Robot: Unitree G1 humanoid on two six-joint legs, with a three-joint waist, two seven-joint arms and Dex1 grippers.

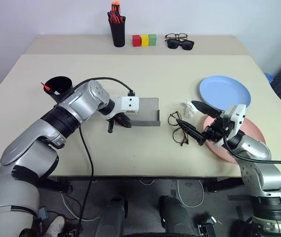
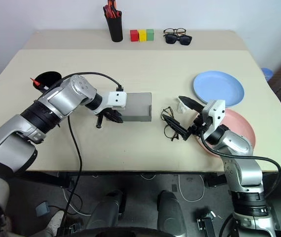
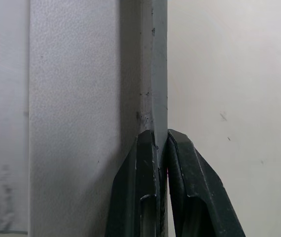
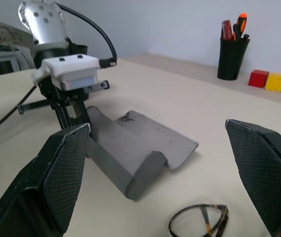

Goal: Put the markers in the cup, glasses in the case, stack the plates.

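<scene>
The grey case (image 1: 144, 111) lies open at mid-table, its lid flat on the far side. My left gripper (image 1: 119, 120) is shut on a thin edge at the case's left end, which shows pinched between the fingers (image 3: 145, 177) in the left wrist view. The wire-rimmed glasses (image 1: 178, 128) lie on the table just right of the case. My right gripper (image 1: 186, 113) hangs open above them, holding nothing. At the far left stands the black cup (image 1: 59, 87) with a red marker (image 1: 45, 86) sticking out. The light blue plate (image 1: 225, 92) and the pink plate (image 1: 258, 134) lie apart on the right, the pink one partly under my right arm.
A black pen holder (image 1: 117, 30) with orange-red pens, three coloured blocks (image 1: 144, 40) and two other pairs of glasses (image 1: 180, 42) line the back of the table. A small white object (image 1: 188, 108) lies by my right gripper's upper finger. Bare tabletop spans the front.
</scene>
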